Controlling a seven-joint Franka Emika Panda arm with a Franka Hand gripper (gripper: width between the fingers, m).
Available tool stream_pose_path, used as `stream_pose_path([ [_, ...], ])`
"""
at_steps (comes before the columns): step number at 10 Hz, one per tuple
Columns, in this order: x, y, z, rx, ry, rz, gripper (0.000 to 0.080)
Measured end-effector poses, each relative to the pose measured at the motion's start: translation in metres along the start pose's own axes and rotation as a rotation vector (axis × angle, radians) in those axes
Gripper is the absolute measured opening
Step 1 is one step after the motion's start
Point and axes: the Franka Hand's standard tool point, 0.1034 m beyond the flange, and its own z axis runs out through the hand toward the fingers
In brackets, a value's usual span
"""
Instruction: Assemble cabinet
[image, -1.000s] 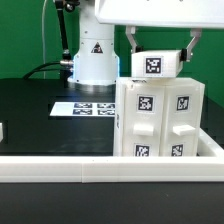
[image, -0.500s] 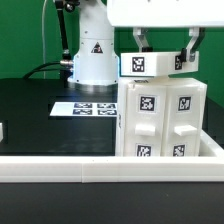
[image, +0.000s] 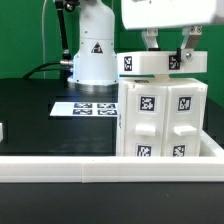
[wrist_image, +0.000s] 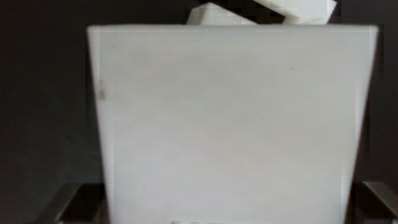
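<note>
The large white plastic box of the cabinet (image: 160, 125) stands upright on the black table (image: 30, 110). The side facing the exterior view carries several square black-and-white tags on raised white faces.

Directly above the cabinet, the two-finger gripper (image: 167, 52) hangs from the arm's white wrist housing. Its dark fingers (image: 150, 42) come down on either side of a flat white plastic panel (image: 155, 68). The jaws are closed against this panel and grip it between them. The panel lies roughly level over the cabinet's top and is about as wide as the cabinet. Two tags show on the panel's facing edge. From this angle a thin gap shows that the panel sits just clear of the cabinet.

In the wrist view, the panel's broad plain face fills most of the picture, with a dark finger showing at each of its two near corners. Past its far edge white corners peek out with a dark gap between them, probably part of the cabinet beneath.

The thin white marker board (image: 85, 107) lies flat on the table beside the cabinet, on the exterior view's left. The white robot base (image: 92, 55) with a triangle sticker stands behind that board, farther from the cabinet on the same side. A long white rail (image: 100, 168) runs across the table in front of the cabinet and hides its foot.
</note>
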Motion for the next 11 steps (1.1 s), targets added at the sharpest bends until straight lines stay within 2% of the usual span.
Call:
stream_pose_path([
  [11,-0.011,-0.007,0.001,0.019,-0.073,0.708,0.0564],
])
